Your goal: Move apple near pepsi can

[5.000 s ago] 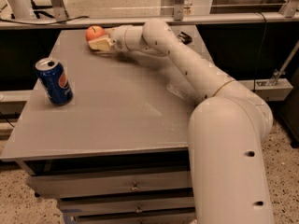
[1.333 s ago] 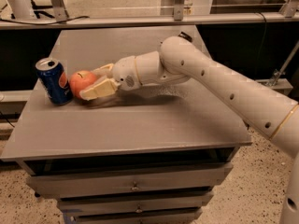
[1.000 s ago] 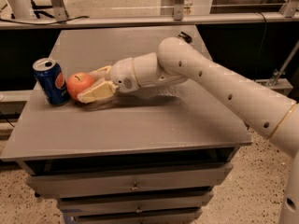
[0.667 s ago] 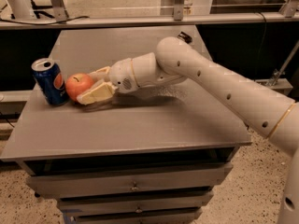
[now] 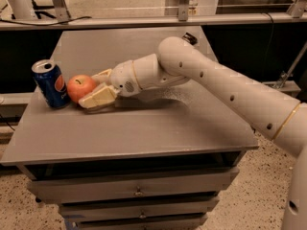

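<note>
The red-orange apple rests on the grey table at its left side, touching or almost touching the blue pepsi can, which stands upright just left of it. My gripper reaches in from the right, low over the table. Its cream fingers sit on either side of the apple's right half, open around it. The white arm stretches from the right edge across the table.
A small dark object lies at the table's far right, partly hidden behind the arm. The table has drawers below its front edge. A metal rail and frame legs run behind the table.
My gripper has carried the apple from the far side of the table to its left side, up against the can. The can has shifted slightly left over the last second.
</note>
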`<action>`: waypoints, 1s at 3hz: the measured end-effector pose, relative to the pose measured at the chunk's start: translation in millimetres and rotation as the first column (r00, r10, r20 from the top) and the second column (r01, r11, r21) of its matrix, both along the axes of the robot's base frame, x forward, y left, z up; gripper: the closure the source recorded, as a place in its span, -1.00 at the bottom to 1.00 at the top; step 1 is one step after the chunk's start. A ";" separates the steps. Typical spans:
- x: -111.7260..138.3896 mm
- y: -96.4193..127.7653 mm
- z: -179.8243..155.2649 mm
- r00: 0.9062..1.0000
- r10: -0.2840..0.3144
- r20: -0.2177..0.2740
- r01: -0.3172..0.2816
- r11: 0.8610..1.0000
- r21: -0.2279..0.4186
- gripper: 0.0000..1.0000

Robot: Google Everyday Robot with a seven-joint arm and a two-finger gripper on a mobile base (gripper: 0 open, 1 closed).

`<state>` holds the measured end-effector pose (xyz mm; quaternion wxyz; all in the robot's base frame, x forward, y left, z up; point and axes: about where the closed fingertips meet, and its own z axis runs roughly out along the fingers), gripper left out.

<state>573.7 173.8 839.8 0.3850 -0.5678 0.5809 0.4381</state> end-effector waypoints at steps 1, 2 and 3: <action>-1.1 -0.4 0.4 1.000 0.011 0.009 -0.011 1.000 -0.013 -1.00; -1.6 -3.2 3.1 1.000 0.014 0.020 -0.014 1.000 -0.026 -1.00; -1.8 -6.0 5.4 1.000 0.013 0.027 -0.012 0.999 -0.032 -1.00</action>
